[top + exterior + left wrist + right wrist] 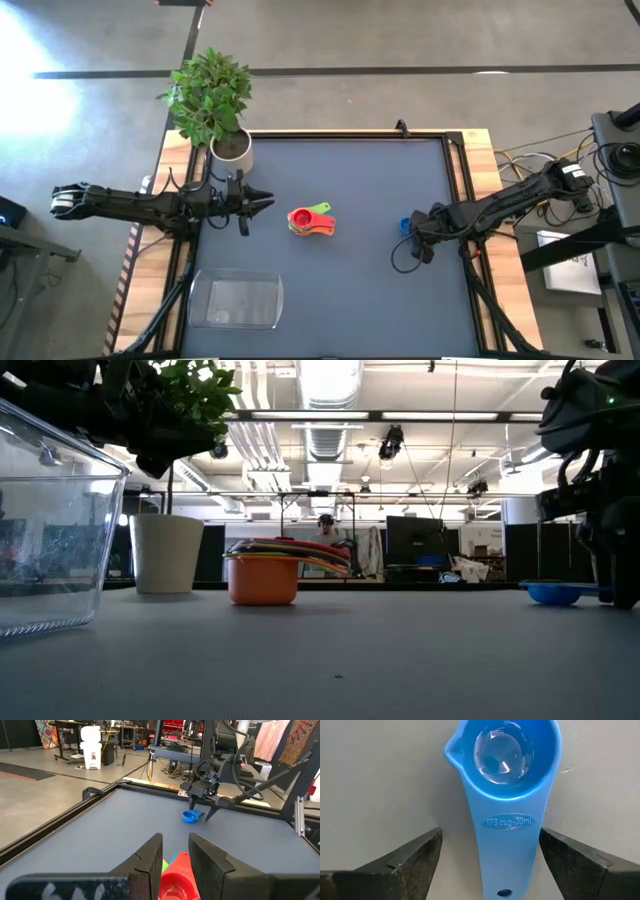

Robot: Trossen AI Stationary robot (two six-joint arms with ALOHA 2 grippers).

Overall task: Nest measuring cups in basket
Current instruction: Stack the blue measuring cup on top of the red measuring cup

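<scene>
A blue measuring cup (507, 795) lies upright on the table, its flat handle (507, 850) pointing toward my right gripper (490, 837). That gripper is open and low over the table, a finger on each side of the handle with a clear gap on only one side. The blue cup (405, 226) sits right of centre. The other cups are nested in a stack (310, 221), red on top, orange at the bottom (264, 578), mid-table. My left gripper (264, 200) hovers left of the stack, its fingers (150, 857) narrowly open and holding nothing. The clear basket (235, 300) rests near the table's near left corner.
A white pot (232, 148) with a green plant stands at the far left corner, just beyond my left arm. A raised black frame (350, 134) borders the dark mat. Bare mat lies between the stack and the basket, and between the stack and the blue cup.
</scene>
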